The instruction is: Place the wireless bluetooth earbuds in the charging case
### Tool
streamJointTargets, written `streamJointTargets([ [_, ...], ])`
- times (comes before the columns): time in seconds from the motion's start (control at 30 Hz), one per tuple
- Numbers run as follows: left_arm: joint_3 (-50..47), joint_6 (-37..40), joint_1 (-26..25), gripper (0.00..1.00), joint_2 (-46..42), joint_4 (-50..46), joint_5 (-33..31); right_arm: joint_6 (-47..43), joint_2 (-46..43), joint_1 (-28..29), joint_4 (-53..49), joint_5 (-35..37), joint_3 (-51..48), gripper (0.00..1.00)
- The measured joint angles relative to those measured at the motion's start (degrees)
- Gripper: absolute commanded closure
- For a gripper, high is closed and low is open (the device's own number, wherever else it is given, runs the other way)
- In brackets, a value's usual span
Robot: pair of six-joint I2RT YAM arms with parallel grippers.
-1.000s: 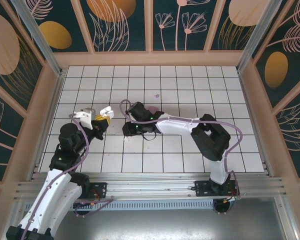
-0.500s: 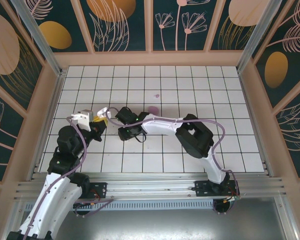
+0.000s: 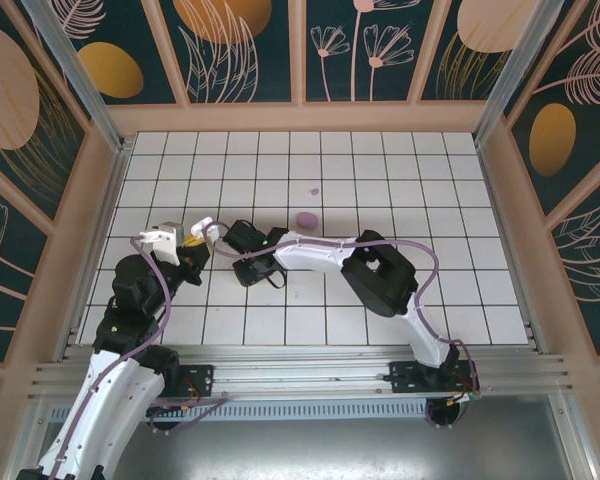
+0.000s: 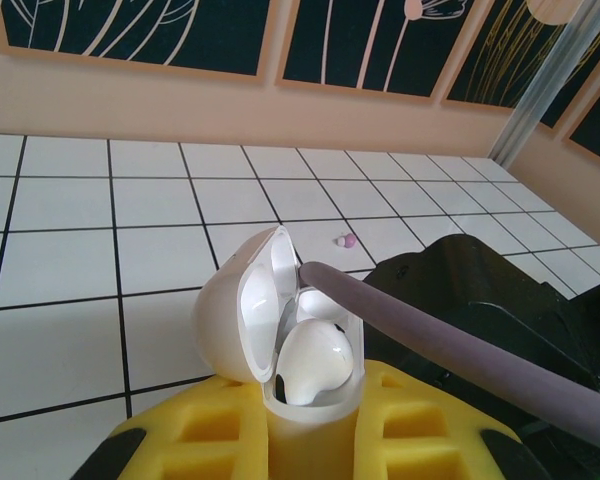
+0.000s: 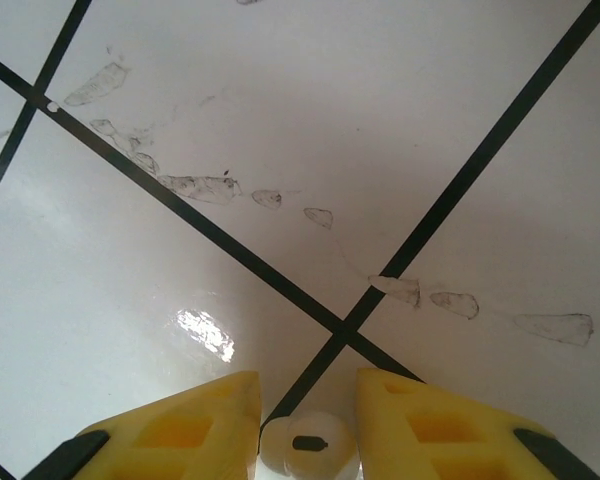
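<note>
My left gripper (image 4: 310, 425) is shut on the base of a white charging case (image 4: 305, 410), held upright with its lid (image 4: 242, 322) swung open to the left. One white earbud (image 4: 315, 358) sits in the case. In the top view that case (image 3: 206, 226) is at the left, with my left gripper (image 3: 202, 240) just below it. My right gripper (image 5: 306, 425) points down at the tiles, its yellow fingers (image 5: 195, 425) part open around a second white earbud (image 5: 306, 447). From above, the right gripper (image 3: 258, 268) hangs just right of the case. A tiny lilac earbud (image 3: 313, 192) lies farther back.
A lilac pebble-shaped case (image 3: 305, 220) lies on the tiles behind the right forearm. A purple cable (image 4: 430, 335) crosses right beside the open case, with the black right arm (image 4: 480, 300) behind it. Wooden walls (image 3: 300, 118) ring the tiled floor.
The right arm has lowered and turned its gripper toward the tiles, uncovering more of the lilac case. The left gripper has barely moved.
</note>
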Motion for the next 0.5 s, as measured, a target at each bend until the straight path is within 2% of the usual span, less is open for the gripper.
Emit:
streamJointTargets([
  [0.5, 0.0, 0.0, 0.2, 1.00, 1.3, 0.0, 0.2, 0.5, 0.1, 1.3, -1.5, 3.4, 0.3, 0.68],
])
